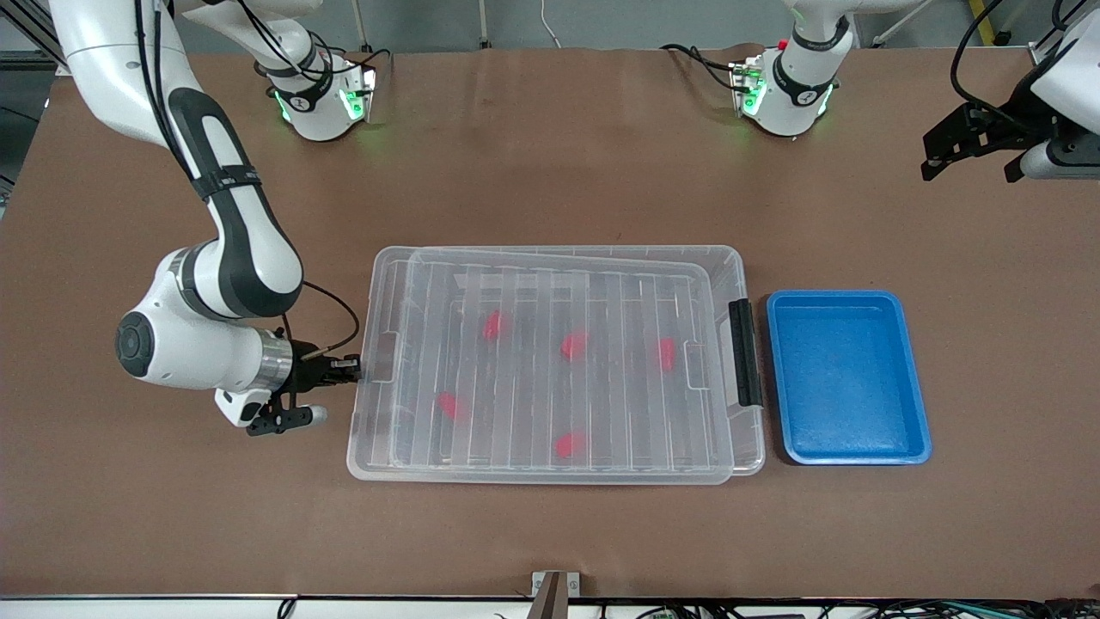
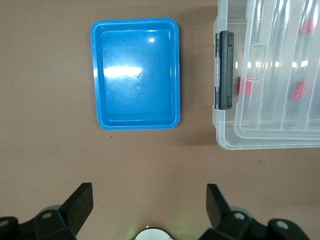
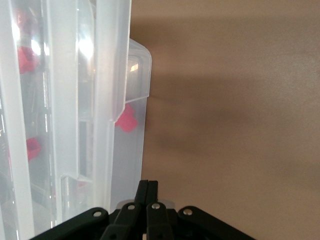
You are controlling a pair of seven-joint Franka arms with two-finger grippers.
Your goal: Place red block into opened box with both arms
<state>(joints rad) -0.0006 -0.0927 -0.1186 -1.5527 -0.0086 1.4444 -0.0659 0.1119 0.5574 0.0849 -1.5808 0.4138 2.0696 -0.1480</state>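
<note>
The clear box (image 1: 550, 475) lies mid-table with its ribbed lid (image 1: 559, 288) resting on it, slightly askew. Several red blocks lie inside under the lid, one of them (image 1: 574, 346) near the middle. The black handle (image 1: 744, 352) is on the short end toward the left arm's end. My right gripper (image 1: 357, 368) is shut, low at the box's other short end, its tips (image 3: 148, 184) against the clear wall (image 3: 131, 155); a red block (image 3: 126, 119) shows through it. My left gripper (image 1: 971, 168) waits open in the air, looking down on the bare table (image 2: 148, 192).
An empty blue tray (image 1: 846, 376) sits right beside the box's handle end, toward the left arm's end; the left wrist view shows the tray (image 2: 135, 75) and the handle (image 2: 225, 70). Brown table surface surrounds both.
</note>
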